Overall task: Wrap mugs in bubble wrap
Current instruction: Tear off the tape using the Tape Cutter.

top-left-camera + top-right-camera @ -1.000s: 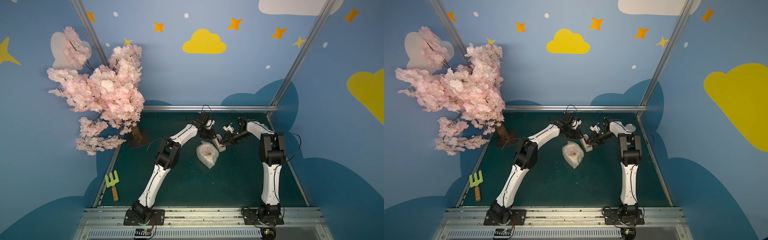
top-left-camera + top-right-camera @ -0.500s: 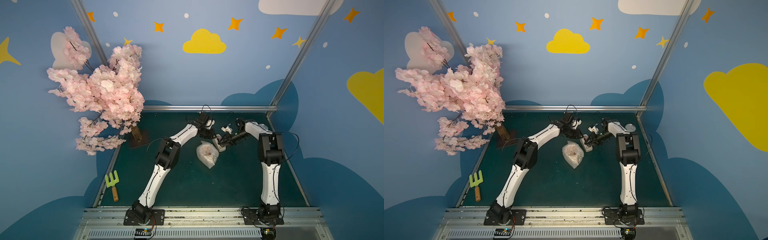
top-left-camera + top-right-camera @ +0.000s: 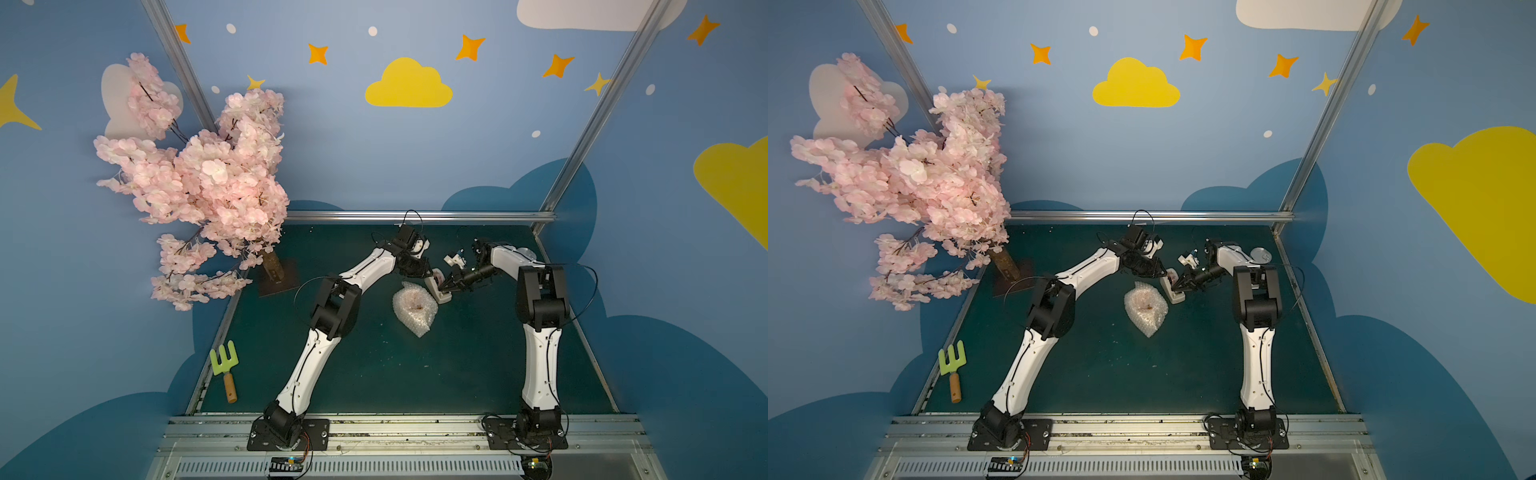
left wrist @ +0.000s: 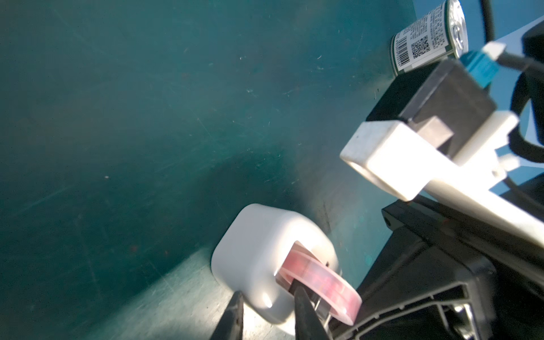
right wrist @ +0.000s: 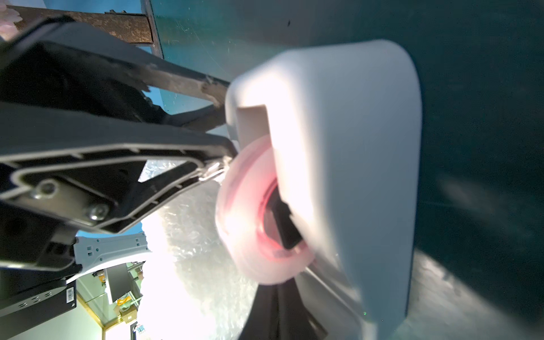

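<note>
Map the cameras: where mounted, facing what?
Top views: high above the bases, looking down over the table; left arm and right arm whole.
Left wrist: on left arm, facing along left pincer gripping the tape dispenser; right arm beyond.
Right wrist: on right arm, facing tape dispenser from opposite; right pincer and left pincer show.
Shared: tape dispenser, every view.

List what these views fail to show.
The mug: swathed in bubble wrap; both top views show only a reddish patch, handle hidden.
The can: cut off by the frame edge in the left wrist view.
The tape dispenser: blurred in the right wrist view, tape end indiscernible.
The right hand: shut, too small in a top view to tell whether it pinches anything.
</note>
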{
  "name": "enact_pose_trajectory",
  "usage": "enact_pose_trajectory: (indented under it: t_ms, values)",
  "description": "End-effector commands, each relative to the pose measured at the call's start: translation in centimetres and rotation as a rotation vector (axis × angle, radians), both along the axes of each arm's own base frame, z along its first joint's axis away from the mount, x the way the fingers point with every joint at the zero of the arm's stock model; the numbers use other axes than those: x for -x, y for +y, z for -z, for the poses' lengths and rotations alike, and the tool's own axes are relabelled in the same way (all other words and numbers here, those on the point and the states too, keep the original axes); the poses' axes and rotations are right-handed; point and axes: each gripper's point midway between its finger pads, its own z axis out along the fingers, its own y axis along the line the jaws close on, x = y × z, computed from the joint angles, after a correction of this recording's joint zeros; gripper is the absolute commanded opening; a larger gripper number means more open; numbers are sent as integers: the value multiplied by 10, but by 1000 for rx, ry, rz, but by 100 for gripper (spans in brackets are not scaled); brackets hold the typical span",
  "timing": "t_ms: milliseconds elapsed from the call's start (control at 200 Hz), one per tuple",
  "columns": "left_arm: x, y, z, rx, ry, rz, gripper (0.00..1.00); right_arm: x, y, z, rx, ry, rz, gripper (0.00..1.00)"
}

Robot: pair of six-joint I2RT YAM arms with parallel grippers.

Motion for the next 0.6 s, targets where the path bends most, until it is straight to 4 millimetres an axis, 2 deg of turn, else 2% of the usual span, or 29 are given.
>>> enact_pose_trajectory:
  t_ms: [0, 591]
  values:
    - [15, 14, 44, -110, 85, -1, 29, 5, 0, -21, -36, -11, 3, 0]
    - [16, 14, 52, -130, 96, 1, 29, 19, -10, -31, -51, 23, 14, 0]
